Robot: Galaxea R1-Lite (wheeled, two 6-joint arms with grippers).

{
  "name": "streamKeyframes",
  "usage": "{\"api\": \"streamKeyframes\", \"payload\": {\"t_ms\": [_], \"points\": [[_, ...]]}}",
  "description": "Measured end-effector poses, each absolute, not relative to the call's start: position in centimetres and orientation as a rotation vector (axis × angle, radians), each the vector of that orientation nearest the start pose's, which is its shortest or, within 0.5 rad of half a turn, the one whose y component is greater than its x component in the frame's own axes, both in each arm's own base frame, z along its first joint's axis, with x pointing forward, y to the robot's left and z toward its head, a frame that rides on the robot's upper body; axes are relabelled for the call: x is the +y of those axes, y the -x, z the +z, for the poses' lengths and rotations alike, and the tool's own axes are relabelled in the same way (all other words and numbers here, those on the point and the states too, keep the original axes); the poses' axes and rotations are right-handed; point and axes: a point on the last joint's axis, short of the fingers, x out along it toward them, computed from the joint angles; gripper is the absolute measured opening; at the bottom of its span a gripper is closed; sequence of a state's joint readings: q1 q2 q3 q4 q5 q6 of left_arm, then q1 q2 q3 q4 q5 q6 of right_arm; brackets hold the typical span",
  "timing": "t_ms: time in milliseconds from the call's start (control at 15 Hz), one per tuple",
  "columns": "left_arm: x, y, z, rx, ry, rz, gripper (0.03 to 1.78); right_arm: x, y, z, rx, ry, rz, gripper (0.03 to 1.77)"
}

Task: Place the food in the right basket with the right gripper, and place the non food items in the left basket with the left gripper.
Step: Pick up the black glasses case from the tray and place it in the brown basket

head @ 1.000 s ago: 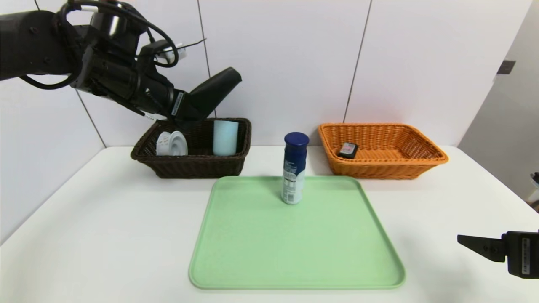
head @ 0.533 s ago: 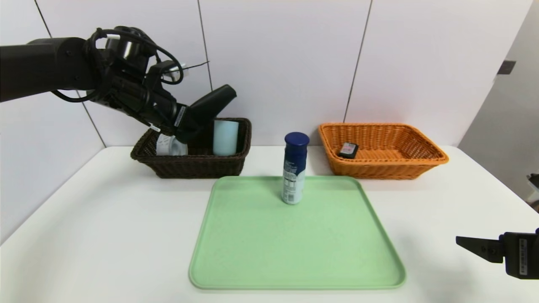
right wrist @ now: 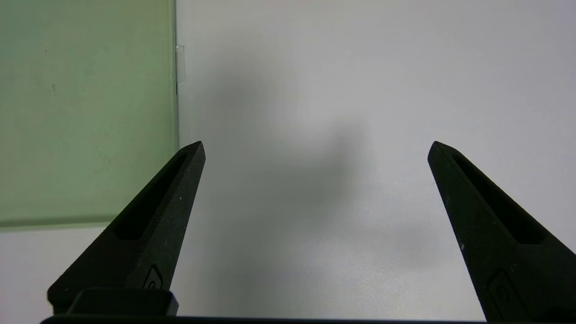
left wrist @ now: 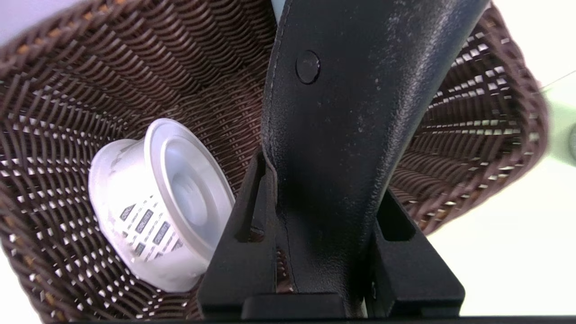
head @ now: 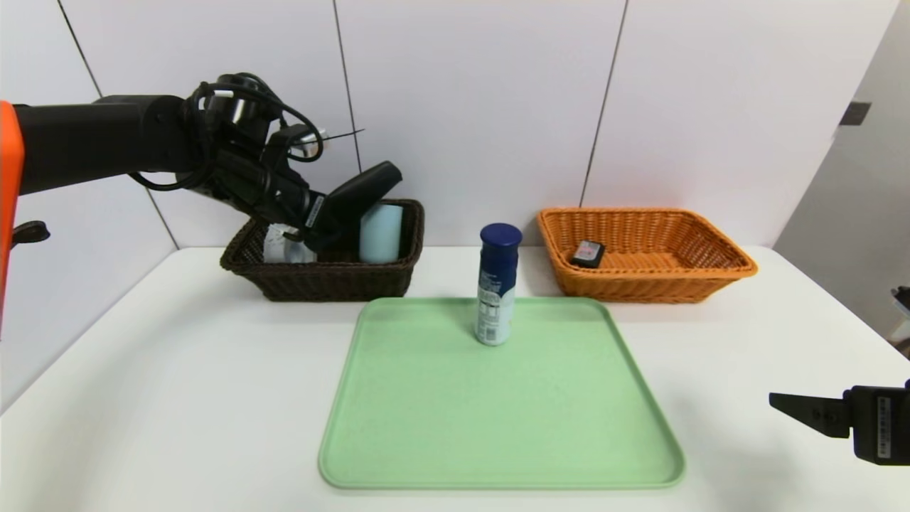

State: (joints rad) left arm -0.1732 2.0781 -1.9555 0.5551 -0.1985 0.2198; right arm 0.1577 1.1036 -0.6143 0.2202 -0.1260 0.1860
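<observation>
Black object (head: 359, 190) over left basket (head: 398, 277)

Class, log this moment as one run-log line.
left gripper: shut on black object, over dark brown wicker basket | right gripper: open, parked | blue spray can: on tray

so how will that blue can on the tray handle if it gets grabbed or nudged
The can stands tall and narrow on the tray, so a high nudge would probably tip it. It is round, so once down it may roll. Its smooth wall looks rigid and may slip in the jaws.
</observation>
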Motion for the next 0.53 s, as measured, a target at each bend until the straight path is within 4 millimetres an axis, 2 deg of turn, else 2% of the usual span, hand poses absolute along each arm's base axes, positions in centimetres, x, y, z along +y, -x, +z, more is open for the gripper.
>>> {"api": "streamKeyframes", "payload": {"t_ms": [533], "points": [[-7.0,-41.6,23.4,0.652,-0.222,-0.427,0.49,1.8,-13.0,18.6,0.697,-0.076,-0.041,1.71]]}}
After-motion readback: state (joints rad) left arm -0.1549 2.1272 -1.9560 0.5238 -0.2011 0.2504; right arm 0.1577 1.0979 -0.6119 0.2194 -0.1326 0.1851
